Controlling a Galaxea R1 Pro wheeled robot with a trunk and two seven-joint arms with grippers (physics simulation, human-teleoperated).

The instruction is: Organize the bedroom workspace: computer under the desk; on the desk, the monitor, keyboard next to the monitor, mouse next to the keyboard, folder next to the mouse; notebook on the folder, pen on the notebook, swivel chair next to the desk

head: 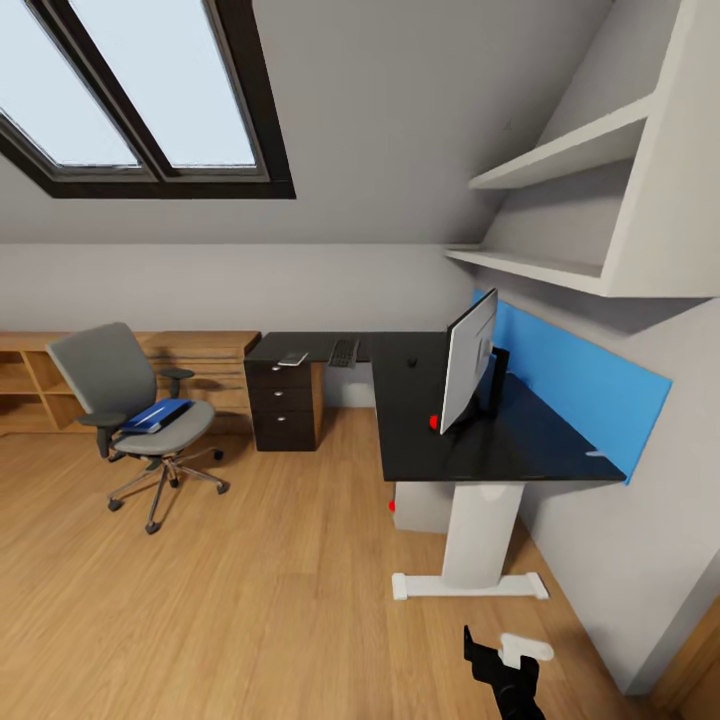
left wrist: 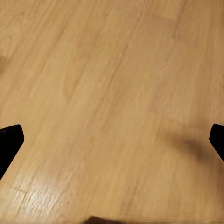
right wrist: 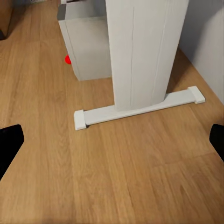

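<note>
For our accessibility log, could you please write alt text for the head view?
An L-shaped glossy black desk on a white leg carries a wide flat monitor, a flat black keyboard and a small black mouse. To its left, a grey swivel chair holds a bright blue folder.

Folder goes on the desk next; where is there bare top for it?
Free: the desk in front of the monitor, near the mouse. The far wing by the keyboard is tighter; behind the monitor is cramped.
</note>
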